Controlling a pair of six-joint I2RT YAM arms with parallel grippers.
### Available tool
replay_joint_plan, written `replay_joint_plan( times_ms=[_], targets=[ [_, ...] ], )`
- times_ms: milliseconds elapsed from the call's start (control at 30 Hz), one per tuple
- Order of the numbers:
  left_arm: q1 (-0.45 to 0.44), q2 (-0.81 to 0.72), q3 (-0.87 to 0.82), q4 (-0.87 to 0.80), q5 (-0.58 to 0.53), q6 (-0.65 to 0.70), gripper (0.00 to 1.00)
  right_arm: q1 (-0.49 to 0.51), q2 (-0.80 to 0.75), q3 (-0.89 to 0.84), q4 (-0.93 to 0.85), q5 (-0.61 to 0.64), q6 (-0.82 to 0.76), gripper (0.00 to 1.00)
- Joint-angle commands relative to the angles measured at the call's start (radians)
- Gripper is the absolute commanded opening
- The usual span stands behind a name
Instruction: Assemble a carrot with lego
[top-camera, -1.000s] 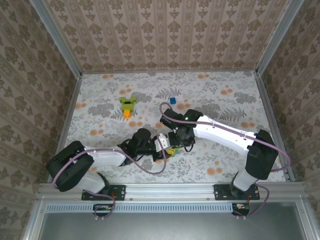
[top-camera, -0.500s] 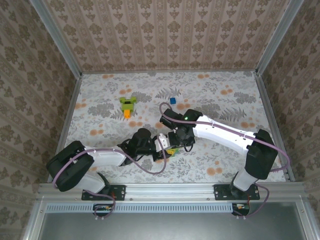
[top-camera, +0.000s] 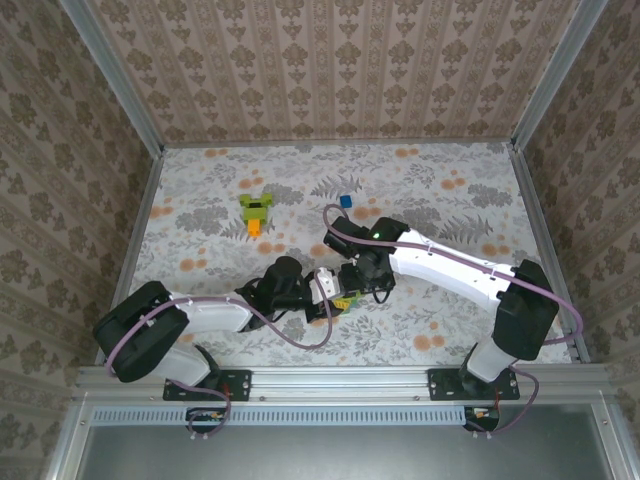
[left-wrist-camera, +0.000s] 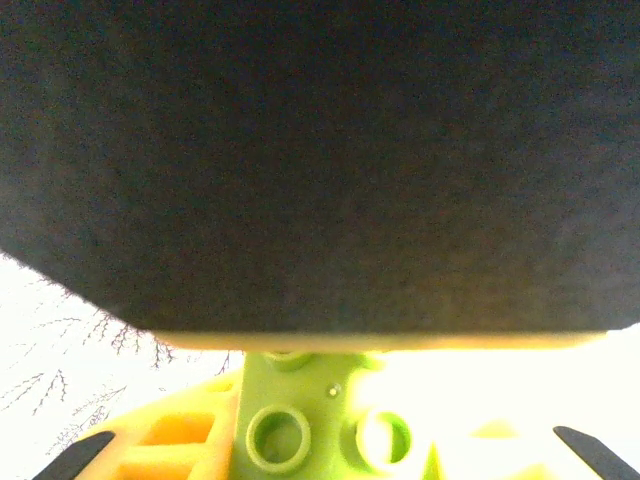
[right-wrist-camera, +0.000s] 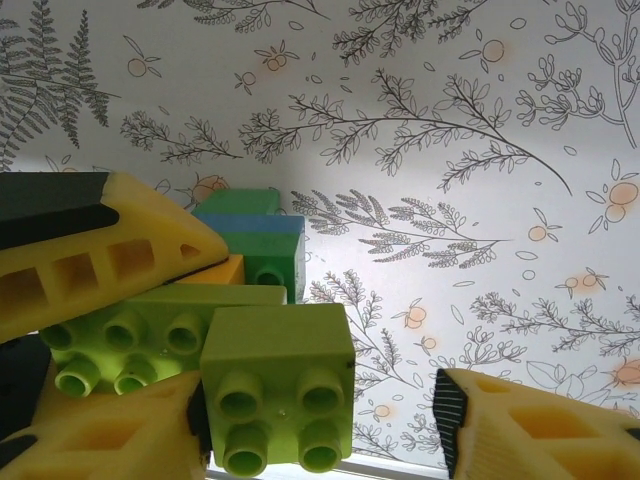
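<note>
Meeting place: both grippers come together over the near middle of the table (top-camera: 470, 190), close in front of the arm bases.
Left gripper: the left gripper (top-camera: 327, 297) is clamped tight on a lime stack (right-wrist-camera: 150, 335). This is a longer lime brick with a blue brick (right-wrist-camera: 262, 245) and a sliver of orange brick (right-wrist-camera: 228, 268) behind it. One of its yellow fingers (right-wrist-camera: 100, 250) lies across the top of the stack in the right wrist view.
Right gripper: the right gripper (right-wrist-camera: 322, 415) stands wide, one finger on either side of a square lime brick (right-wrist-camera: 278, 400), and grips nothing (the brick sits against the pad on the left of that view, with a plain gap to the other pad).
Key relation: the square lime brick lies directly between the right fingers and against the end of the lime stack, with the studs of both facing the right wrist camera. I cannot tell whether it is pressed on or merely beside the stack.
Long axis: the lime stack runs sideways across the right wrist view, and the square lime brick continues that line.
Nearer arm: the right arm for the square lime brick; the left arm carries the stack.
Carrot: the carrot (top-camera: 256, 210), lime with an orange tip toward the near side, lies on the far left of the table. It is well apart from both grippers and nearer the left arm. A loose blue brick (top-camera: 345, 201) lies beyond the right gripper.
Next move, as I judge it: the right gripper can either back straight off along its own line or close across the square lime brick, without nudging the stack sideways.
</note>
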Motion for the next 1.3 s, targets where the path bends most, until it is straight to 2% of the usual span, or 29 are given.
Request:
replay_joint_plan(
  times_ms=[0, 467, 700, 867, 1267],
  targets=[
    [-0.018, 0.045, 0.013, -0.106, -0.048, 0.032, 0.11, 0.021, -0.034, 0.006, 0.101, -0.067, -0.005, 0.62],
    [-0.02, 0.055, 0.022, -0.116, -0.05, 0.036, 0.11, 0.02, -0.047, 0.008, 0.177, -0.166, -0.038, 0.65],
    [-0.019, 0.061, 0.027, -0.121, -0.051, 0.036, 0.1, -0.002, -0.048, -0.025, 0.261, -0.303, -0.044, 0.66],
    [-0.02, 0.062, 0.028, -0.123, -0.051, 0.036, 0.1, -0.016, -0.061, -0.042, 0.284, -0.336, -0.049, 0.66],
    [-0.02, 0.055, 0.024, -0.12, -0.05, 0.036, 0.1, -0.108, -0.177, -0.126, 0.396, -0.45, -0.04, 0.66]
  ],
)
